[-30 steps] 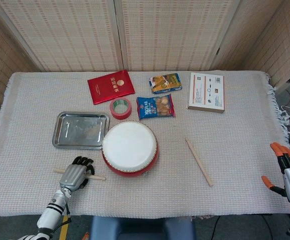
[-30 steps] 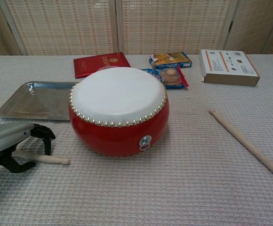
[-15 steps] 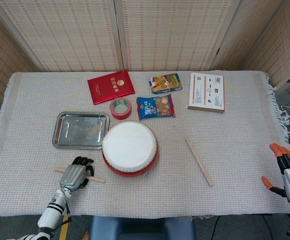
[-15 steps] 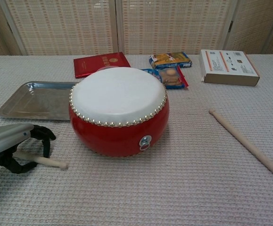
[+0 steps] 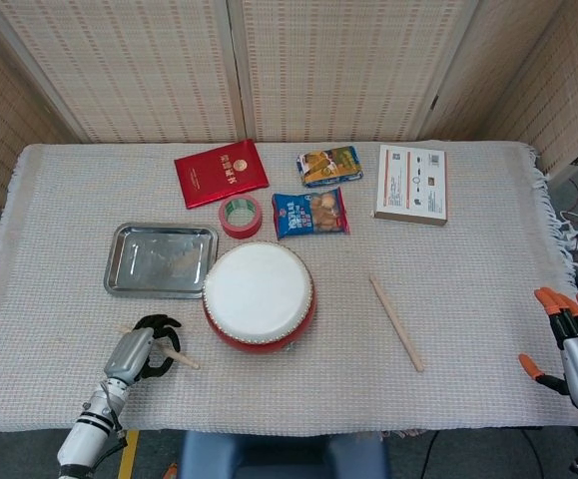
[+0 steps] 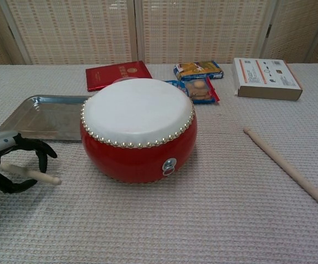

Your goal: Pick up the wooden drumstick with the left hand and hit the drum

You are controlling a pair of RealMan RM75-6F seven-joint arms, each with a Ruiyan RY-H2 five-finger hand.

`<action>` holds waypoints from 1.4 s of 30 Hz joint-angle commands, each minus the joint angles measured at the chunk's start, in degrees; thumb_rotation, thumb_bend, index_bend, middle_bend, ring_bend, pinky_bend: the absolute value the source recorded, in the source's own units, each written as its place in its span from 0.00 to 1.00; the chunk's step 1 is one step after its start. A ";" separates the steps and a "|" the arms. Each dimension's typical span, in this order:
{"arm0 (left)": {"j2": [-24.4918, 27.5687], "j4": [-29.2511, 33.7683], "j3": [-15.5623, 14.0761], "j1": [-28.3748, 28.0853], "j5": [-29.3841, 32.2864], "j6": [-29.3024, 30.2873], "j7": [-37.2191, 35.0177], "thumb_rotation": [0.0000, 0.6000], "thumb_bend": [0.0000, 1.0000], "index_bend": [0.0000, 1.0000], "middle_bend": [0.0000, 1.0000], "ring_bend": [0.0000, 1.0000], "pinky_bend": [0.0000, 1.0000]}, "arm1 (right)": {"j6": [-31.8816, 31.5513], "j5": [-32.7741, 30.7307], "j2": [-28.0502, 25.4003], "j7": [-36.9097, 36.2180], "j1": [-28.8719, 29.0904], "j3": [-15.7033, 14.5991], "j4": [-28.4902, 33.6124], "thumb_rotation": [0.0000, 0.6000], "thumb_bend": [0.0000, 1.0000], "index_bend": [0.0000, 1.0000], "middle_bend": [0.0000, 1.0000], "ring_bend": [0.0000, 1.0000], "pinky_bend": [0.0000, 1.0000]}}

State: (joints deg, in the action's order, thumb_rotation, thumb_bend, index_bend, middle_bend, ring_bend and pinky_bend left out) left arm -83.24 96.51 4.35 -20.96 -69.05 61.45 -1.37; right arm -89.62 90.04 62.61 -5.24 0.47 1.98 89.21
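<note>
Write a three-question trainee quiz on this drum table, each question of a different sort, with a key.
1. True or false: the left hand holds a drumstick.
2. Which object lies nearest behind the drum? A) red booklet B) tape roll C) box
3. Fill in: the second drumstick lies on the drum's ____ side in the head view.

Key: 1 true. 2 B. 3 right.
</note>
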 commanded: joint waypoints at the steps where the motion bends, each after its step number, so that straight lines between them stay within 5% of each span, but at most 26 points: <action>1: 8.72 6.96 1.75 2.30 -3.20 -3.13 -20.98 1.00 0.36 0.58 0.25 0.12 0.09 | 0.07 0.04 -0.02 0.14 0.02 -0.05 0.14 1.00 0.23 0.00 0.07 0.00 0.00; 8: 17.30 5.06 1.22 1.97 -14.77 -9.17 -57.19 1.00 0.36 0.58 0.26 0.13 0.09 | 0.48 0.21 -0.13 0.52 0.16 -0.25 0.70 1.00 0.23 0.00 0.07 0.00 0.00; 21: 18.22 -10.50 -7.15 -2.99 -31.35 -2.50 -107.00 1.00 0.36 0.58 0.27 0.14 0.10 | -0.65 0.30 -0.48 1.95 -0.31 -0.04 1.82 1.00 0.23 0.00 0.07 0.00 0.00; 29: 15.63 -18.50 -11.40 -5.69 -33.62 1.35 -122.00 1.00 0.36 0.58 0.29 0.14 0.11 | -0.93 0.20 -0.77 2.75 -0.54 0.00 2.65 1.00 0.23 0.00 0.07 0.00 0.00; 42: 12.16 -24.82 -14.68 -8.19 -30.40 1.14 -134.34 1.00 0.36 0.55 0.33 0.22 0.15 | -0.76 -0.14 -0.61 2.86 -0.65 0.05 2.70 1.00 0.23 0.00 0.07 0.00 0.00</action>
State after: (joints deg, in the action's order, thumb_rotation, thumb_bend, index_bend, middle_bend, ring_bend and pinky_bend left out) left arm -70.48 72.41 -9.87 -28.76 -100.28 62.81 -134.80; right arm -90.38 89.90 62.00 -2.38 -0.17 2.04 91.90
